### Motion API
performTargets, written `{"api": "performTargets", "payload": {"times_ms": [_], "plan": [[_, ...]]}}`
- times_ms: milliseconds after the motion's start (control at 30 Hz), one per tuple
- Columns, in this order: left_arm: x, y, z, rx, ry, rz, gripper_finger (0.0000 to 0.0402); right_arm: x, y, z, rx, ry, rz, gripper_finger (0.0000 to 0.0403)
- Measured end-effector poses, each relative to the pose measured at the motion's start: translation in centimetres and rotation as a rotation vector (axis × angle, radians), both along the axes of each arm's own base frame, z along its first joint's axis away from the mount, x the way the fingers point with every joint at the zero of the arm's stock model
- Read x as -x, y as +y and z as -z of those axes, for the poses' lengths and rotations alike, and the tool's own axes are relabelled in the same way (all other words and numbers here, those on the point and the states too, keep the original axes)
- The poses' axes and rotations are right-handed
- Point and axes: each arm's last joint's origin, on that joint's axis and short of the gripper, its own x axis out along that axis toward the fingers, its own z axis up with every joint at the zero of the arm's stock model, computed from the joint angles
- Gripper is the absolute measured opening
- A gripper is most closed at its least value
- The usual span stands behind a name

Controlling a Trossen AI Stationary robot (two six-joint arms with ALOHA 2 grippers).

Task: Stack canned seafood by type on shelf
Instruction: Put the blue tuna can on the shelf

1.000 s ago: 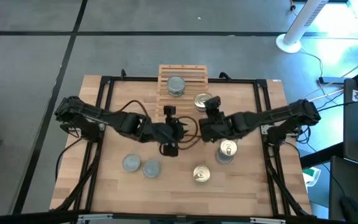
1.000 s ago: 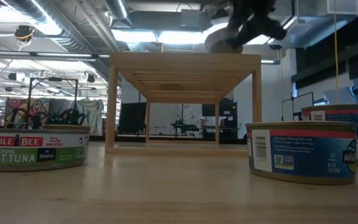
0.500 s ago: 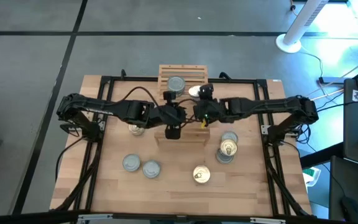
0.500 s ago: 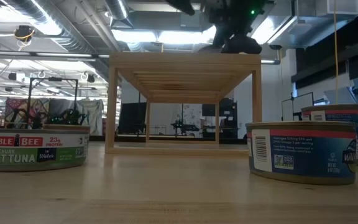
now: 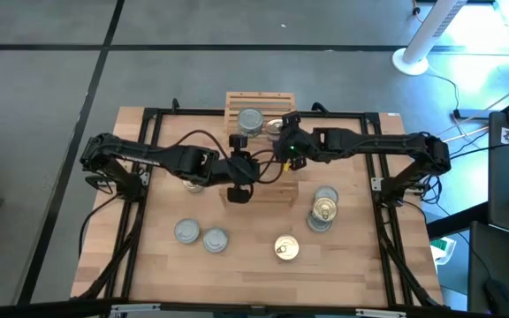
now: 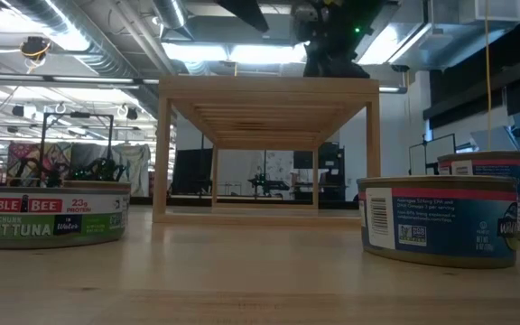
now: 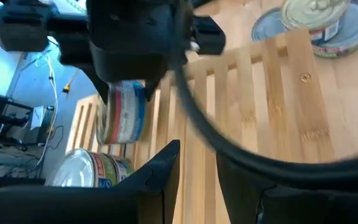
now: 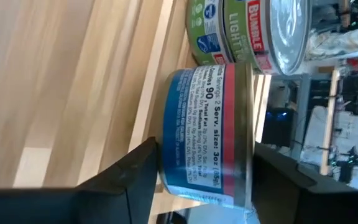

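Now, upper centre | right gripper (image 5: 283, 141) over shelf (image 5: 263, 99), fingers either side of blue tin (image 8: 207, 134) beside green tin (image 5: 250, 122), whether gripping or freeing it I cannot tell | left gripper (image 5: 237, 166) at shelf's near edge, fingers slightly apart, empty | remaining tins (image 5: 199, 233) wait lower down on table (image 5: 360, 256).

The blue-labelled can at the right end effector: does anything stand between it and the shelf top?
Nothing visible does. The blue-labelled can is between the right end effector's fingers and already rests on the shelf slats. The green-labelled can stands just beside it on the shelf, not in its way.
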Motion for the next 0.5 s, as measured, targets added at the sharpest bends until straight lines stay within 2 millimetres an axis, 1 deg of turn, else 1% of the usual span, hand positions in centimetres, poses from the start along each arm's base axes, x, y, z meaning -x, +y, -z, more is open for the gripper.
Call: {"api": "performTargets", "payload": {"times_ms": [333,500], "plan": [[0.4,-1.3,0.3,0.002,0.037,0.03,0.01,0.0,0.1,0.0,0.002,0.003,0.003,0.0259],[0.5,-1.5,0.3,0.004,0.035,0.032,0.01,0.0,0.1,0.0,-0.014,-0.016,0.022,0.0289]]}}
